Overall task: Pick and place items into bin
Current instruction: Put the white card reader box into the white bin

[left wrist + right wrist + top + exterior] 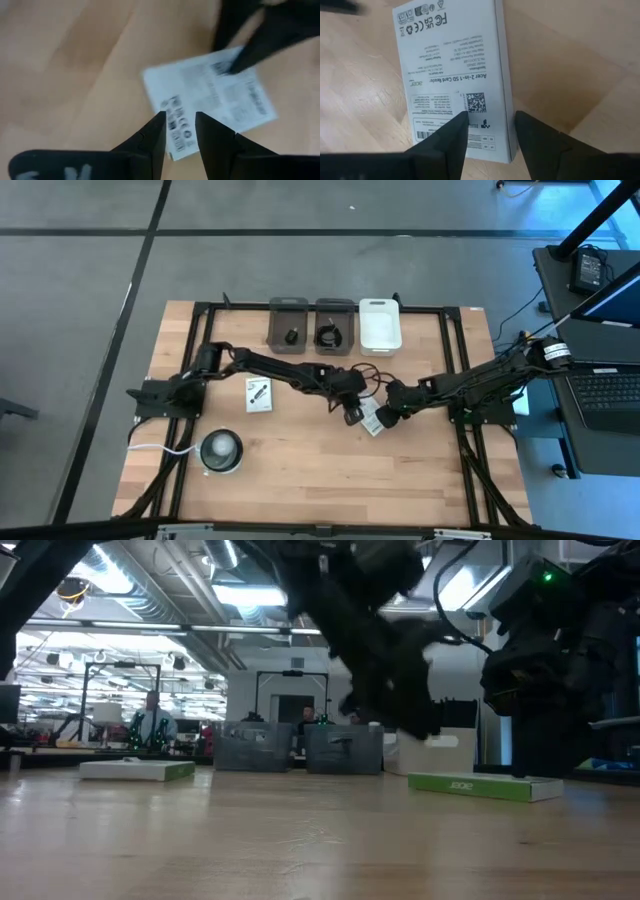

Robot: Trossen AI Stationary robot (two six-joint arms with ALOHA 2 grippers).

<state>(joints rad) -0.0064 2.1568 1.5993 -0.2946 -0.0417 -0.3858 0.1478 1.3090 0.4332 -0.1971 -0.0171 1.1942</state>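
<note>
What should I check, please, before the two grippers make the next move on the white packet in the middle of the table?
1. Packet lies flat on the table: ok.
2. Right gripper open, over one end of the packet: ok.
3. Left gripper open, over the other end: ok.
4. Safe gap between the two grippers, both on one packet: not ok, they crowd each other.
5. White bin free to receive: ok.
6. Second packet out of the arms' way: ok.

Two dark, jointed arms trailing black cables, each ending in tapered matte-black jaws on a boxy wrist.
</note>
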